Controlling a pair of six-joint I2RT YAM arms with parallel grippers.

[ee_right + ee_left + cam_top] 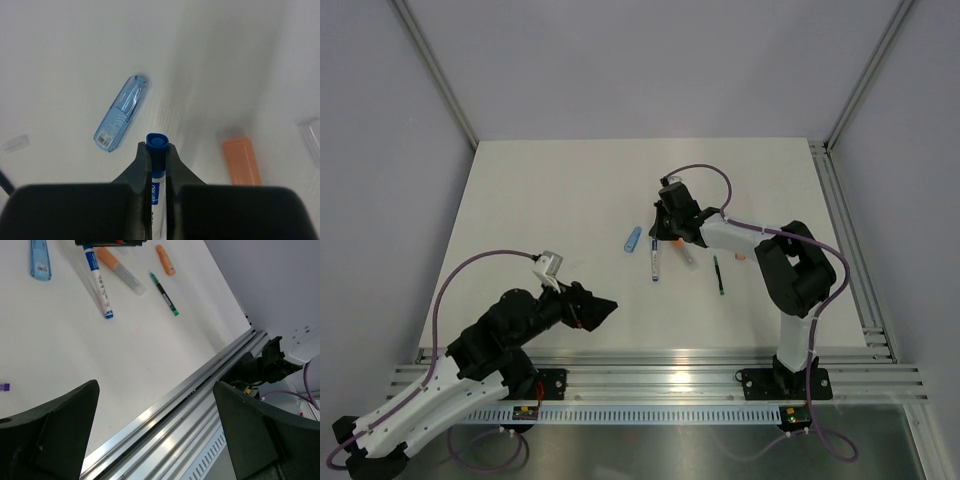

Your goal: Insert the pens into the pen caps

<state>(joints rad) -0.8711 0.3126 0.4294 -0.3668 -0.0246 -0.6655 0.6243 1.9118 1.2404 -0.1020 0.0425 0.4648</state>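
My right gripper (665, 228) is shut on the blue end of the white-barrelled pen (157, 146), which is held tilted with its barrel pointing toward the arms (654, 264). A light blue cap (121, 114) lies just left of it (633, 239). The clear pen with an orange end (120, 271) lies right of the white pen (97, 282). A thin dark green-tipped pen (164, 294) and an orange cap (165, 266) lie farther right. My left gripper (155, 432) is open and empty over the table's near edge.
An aluminium rail (670, 375) runs along the near edge, under my left gripper. A tiny purple piece (4, 386) lies on the table at the left. A clear piece (312, 132) shows at the right edge of the right wrist view.
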